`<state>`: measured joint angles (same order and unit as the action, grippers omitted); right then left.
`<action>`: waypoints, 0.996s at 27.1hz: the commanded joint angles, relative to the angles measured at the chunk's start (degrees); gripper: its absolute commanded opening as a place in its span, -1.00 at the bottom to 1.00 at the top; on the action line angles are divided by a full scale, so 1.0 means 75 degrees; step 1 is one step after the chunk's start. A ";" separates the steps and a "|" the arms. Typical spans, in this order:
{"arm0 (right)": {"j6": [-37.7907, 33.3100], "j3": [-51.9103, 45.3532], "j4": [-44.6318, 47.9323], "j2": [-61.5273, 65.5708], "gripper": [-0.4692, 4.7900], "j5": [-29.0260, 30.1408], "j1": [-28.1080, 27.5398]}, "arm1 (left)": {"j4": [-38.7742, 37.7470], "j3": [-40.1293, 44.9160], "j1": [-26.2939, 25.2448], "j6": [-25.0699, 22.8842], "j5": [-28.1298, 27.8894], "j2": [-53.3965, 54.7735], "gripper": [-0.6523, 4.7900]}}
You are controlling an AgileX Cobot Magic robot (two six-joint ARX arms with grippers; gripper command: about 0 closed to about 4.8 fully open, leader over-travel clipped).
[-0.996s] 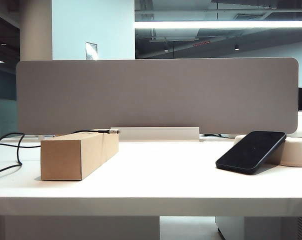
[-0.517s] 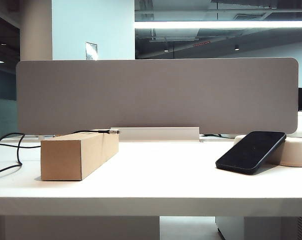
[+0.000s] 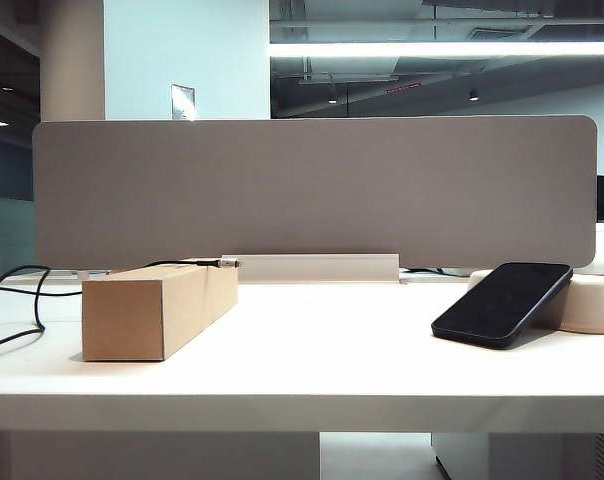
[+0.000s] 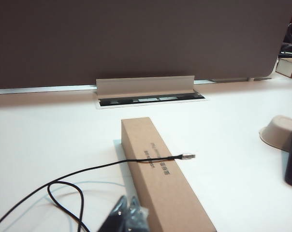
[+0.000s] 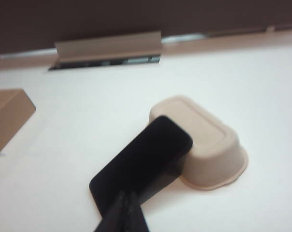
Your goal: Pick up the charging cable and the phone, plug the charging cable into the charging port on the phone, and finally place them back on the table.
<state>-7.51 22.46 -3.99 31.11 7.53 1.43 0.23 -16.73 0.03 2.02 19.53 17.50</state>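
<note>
The charging cable (image 3: 22, 290) is draped over the top of a cardboard box (image 3: 157, 310) on the left part of the table (image 3: 312, 375). Its silvery plug tip (image 4: 188, 156) is seen jutting past the box's right edge, pointing right, while the cord trails off leftward and loops on the tabletop toward the left edge. The box's long axis runs from near to far, angled slightly.

The phone (image 3: 502, 303) is found on the right part of the table, tilted: its near-left short end rests on the tabletop and its far-right end is propped on an upturned off-white tray (image 3: 592, 305). Its long axis runs from near-left to far-right, screen facing up. The charging port cannot be made out.

A wide bare stretch of tabletop is left between box and phone. The far side is closed off by a grey divider panel (image 3: 312, 190), with a pale cable-slot cover (image 3: 312, 267) at its foot.

Neither arm is seen in the exterior view. In the left wrist view, the left gripper (image 4: 126, 217) is shown closed, empty, above the looped cord near the box's near end. In the right wrist view, the right gripper (image 5: 123, 215) is shown closed, empty, over the phone's near end; contact cannot be judged.
</note>
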 commanded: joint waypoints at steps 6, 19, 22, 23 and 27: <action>-0.0417 0.0184 0.0291 0.1233 -0.16 0.0044 -0.0003 | 0.0157 -0.0729 -0.0006 -0.0006 0.0510 0.1198 -0.78; -0.1891 0.0233 0.2116 0.4042 0.11 0.1064 -0.0015 | 0.0157 -0.1798 0.0557 -0.0012 0.0685 0.3051 -0.78; -0.2090 0.0341 0.2413 0.4613 0.28 0.1241 -0.0023 | 0.0146 -0.2063 0.0883 -0.0012 0.0688 0.3646 -0.78; -0.2177 0.0391 0.2509 0.4806 0.28 0.1294 -0.0023 | 0.0134 -0.2159 0.0953 -0.0012 0.0688 0.3832 -0.78; -0.2465 0.0650 0.2605 0.5458 0.33 0.1448 -0.0038 | 0.0035 -0.2634 0.1236 -0.0012 0.0688 0.4689 -0.78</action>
<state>-24.67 26.28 14.15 70.94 17.80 1.23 0.49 -35.33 8.97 2.00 24.45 51.42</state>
